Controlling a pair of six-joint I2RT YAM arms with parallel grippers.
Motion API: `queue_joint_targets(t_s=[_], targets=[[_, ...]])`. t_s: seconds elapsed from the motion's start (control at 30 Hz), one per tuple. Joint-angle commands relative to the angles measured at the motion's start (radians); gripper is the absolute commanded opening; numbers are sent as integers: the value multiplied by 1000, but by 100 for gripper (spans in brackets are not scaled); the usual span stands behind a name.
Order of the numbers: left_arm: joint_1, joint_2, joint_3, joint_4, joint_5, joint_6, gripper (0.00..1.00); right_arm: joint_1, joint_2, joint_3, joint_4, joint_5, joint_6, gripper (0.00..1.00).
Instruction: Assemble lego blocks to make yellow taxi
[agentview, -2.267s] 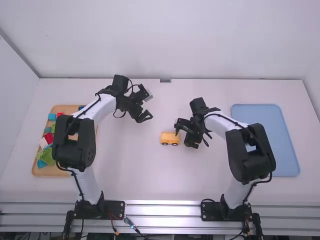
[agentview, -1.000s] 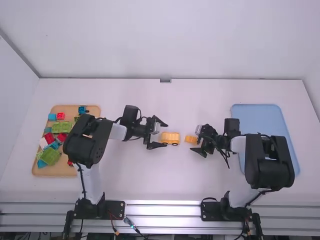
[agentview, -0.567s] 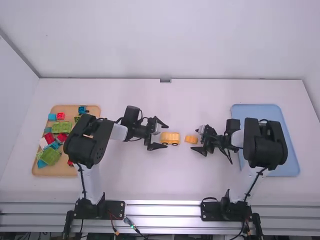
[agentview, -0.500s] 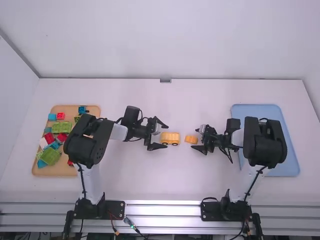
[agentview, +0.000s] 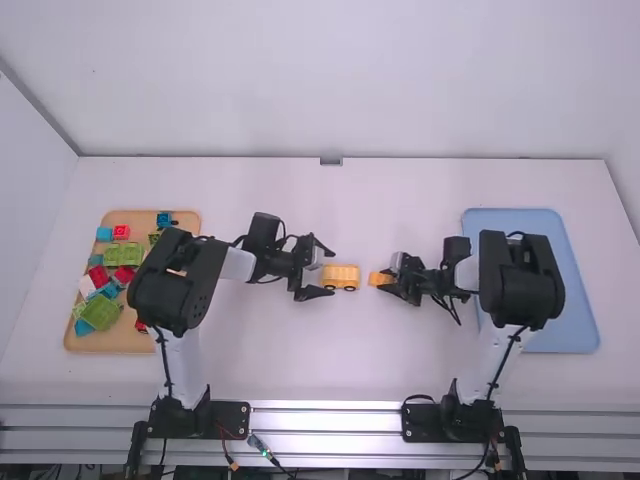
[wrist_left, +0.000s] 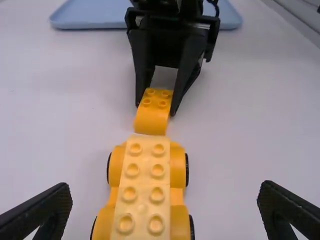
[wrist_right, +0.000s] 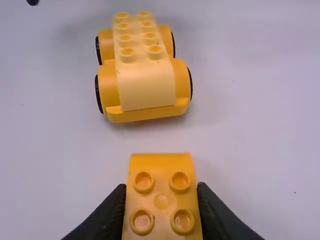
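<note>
- Two-finger black left gripper (agentview: 333, 272), spread wide; matching right gripper (agentview: 388, 276), drawn in.
- One long yellow plastic car (agentview: 341, 277) on the white table (agentview: 280, 350), eight studs, four wheels.
- One small, round-ended orange-yellow plastic brick (wrist_right: 162, 200), four studs, held by the right gripper near the car.

Blue tray (agentview: 580, 315) is R, tan tray (agentview: 105, 344) w/ misc. blocks (agentview: 124, 255) L.

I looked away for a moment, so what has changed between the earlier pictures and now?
The right arm's jaws edged left and closed on the small orange block; just before, they stood open. Earlier, the left arm's jaws moved rightward and nearer the camera, to the yellow car. The car stayed put.
</note>
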Motion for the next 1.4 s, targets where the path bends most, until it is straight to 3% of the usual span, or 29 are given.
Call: queue_joint_targets(t_s=[0.0, 0.23, 0.43, 0.5, 0.6, 0.67, 0.7, 0.8, 0.97, 1.07, 1.2, 1.23, 1.27, 1.37], targets=[[-24, 21, 2, 18, -36, 4, 99, 7, 16, 6, -7, 7, 3, 30], [-37, 119, 24, 95, -42, -3, 99, -1, 15, 6, -10, -40, 3, 20], [-40, 156, 51, 89, -34, -3, 99, -12, -8, 9, -38, -129, 3, 20], [-46, 171, 69, 88, -34, -4, 99, -4, -17, 35, -85, -158, 3, 16], [-47, 188, 84, 89, -34, -3, 90, 24, -17, 89, -164, -142, 2, 9], [-45, 188, 82, 89, -34, -3, 72, 52, -17, 133, -230, -131, 1, 6], [-47, 188, 80, 88, -35, -3, 68, 66, -17, 155, -261, -133, -10, 5], [-46, 190, 79, 82, -41, -3, 63, 93, -17, 218, -352, -133, -69, 3], [-50, 201, 68, 82, -45, 13, 63, 119, -17, 309, -506, -135, -167, 3], [-50, 217, 64, 90, -45, 30, 55, 154, -17, 363, -588, -124, -206, 3], [-50, 217, 63, 93, -42, 30, 57, 209, -17, 372, -581, -92, -205, 0], [-50, 217, 63, 93, -42, 30, 62, 216, -17, 372, -581, -87, -206, 0], [-53, 217, 63, 91, -45, 30, 75, 231, -17, 371, -581, -74, -206, 0], [-52, 217, 63, 89, -42, 27, 78, 253, -17, 371, -569, -59, -185, 0]])
